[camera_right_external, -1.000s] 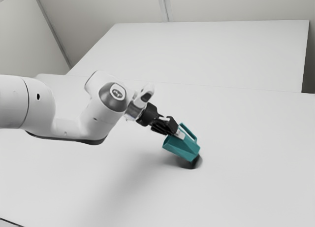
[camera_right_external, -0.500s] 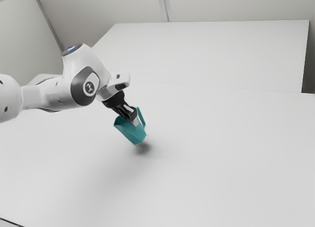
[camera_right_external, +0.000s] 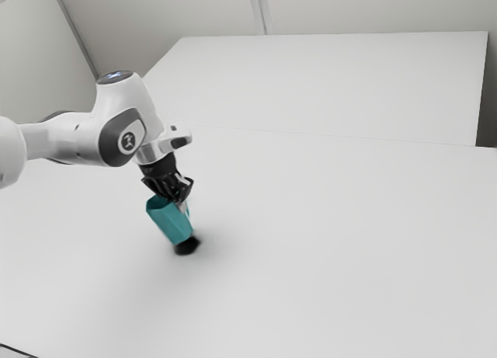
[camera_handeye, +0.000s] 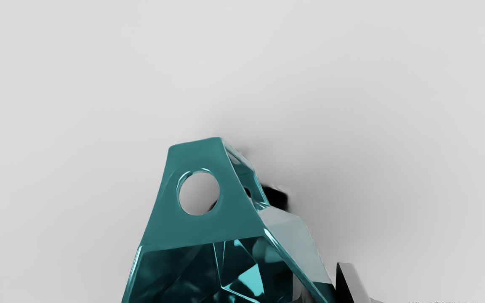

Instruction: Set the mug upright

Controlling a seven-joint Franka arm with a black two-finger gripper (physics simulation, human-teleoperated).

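Hand [camera_right_external: 183, 206] had the tilted mug [camera_right_external: 169, 220] pinched by its wall, and releasing at that lean risked toppling it!

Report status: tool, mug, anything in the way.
Tool shut on the mug, at its wall. Mug tilted, mouth up toward the exterior view's left, not upright. No obstacle seen.

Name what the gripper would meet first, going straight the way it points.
Likely the tabletop, with the held mug touching it before the gripper does; any gap beneath is hard to judge.
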